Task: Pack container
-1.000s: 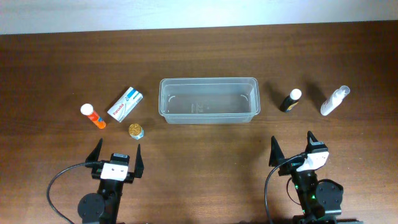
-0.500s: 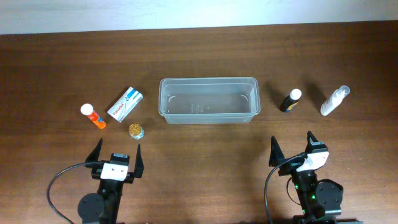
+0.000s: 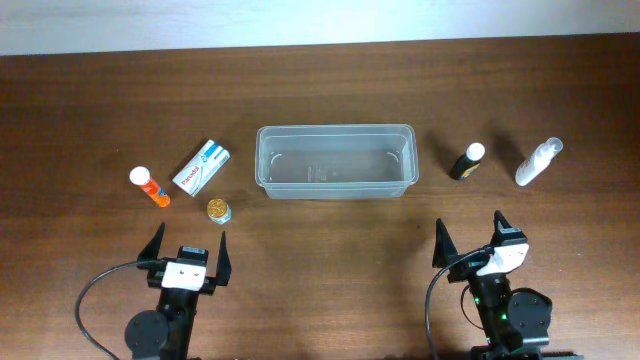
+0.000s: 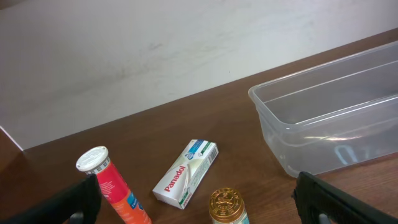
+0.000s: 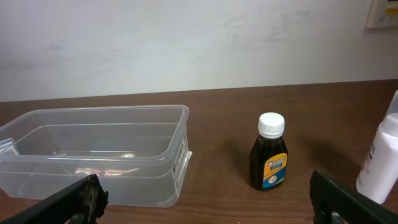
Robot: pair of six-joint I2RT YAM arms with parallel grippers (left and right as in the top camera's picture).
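Observation:
The clear plastic container (image 3: 335, 160) stands empty at the table's middle; it also shows in the left wrist view (image 4: 329, 118) and the right wrist view (image 5: 93, 155). Left of it lie an orange tube with a white cap (image 3: 150, 186) (image 4: 112, 186), a white Panadol box (image 3: 201, 167) (image 4: 185, 173) and a small gold-capped jar (image 3: 218, 210) (image 4: 227, 206). Right of it stand a dark bottle with a white cap (image 3: 466, 161) (image 5: 269, 160) and a white spray bottle (image 3: 538, 161) (image 5: 380, 155). My left gripper (image 3: 186, 248) (image 4: 199, 214) and right gripper (image 3: 470, 238) (image 5: 205, 211) are open and empty near the front edge.
The brown wooden table (image 3: 320, 90) reaches back to a white wall (image 4: 155, 50). Black cables loop beside each arm base at the front edge.

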